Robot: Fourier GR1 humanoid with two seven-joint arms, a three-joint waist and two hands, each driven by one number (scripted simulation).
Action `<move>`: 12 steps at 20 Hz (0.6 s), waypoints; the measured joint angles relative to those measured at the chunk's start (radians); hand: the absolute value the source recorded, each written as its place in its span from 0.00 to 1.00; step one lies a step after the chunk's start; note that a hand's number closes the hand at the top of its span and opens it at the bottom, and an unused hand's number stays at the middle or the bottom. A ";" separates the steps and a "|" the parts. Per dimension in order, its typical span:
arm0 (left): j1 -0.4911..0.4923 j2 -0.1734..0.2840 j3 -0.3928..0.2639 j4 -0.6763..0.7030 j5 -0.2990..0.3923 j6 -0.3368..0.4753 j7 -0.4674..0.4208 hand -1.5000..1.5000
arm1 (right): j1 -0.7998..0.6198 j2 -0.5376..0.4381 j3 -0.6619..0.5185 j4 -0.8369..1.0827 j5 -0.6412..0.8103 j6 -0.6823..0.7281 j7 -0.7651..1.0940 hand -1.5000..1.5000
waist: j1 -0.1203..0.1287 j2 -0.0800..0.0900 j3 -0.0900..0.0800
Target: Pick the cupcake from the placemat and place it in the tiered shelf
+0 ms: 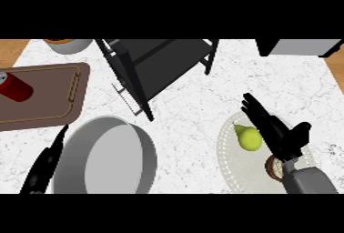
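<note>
Hovering my right hand [279,132], fingers straight and spread, over the oval woven placemat [232,168]; smooth pear [249,138] beside it, cupcake [274,167] half hidden beneath my wrist.

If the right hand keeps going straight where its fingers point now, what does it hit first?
The right hand points up-left over the placemat. Ahead is bare counter, then probably the black tiered shelf, near its front right leg; height is hard to judge from above.
</note>
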 measured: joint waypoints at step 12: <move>0.340 0.111 0.147 -0.146 0.140 -0.041 0.074 0.50 | -0.052 -0.322 -0.176 0.060 0.065 0.148 -0.147 0.00 | -0.049 -0.025 0.032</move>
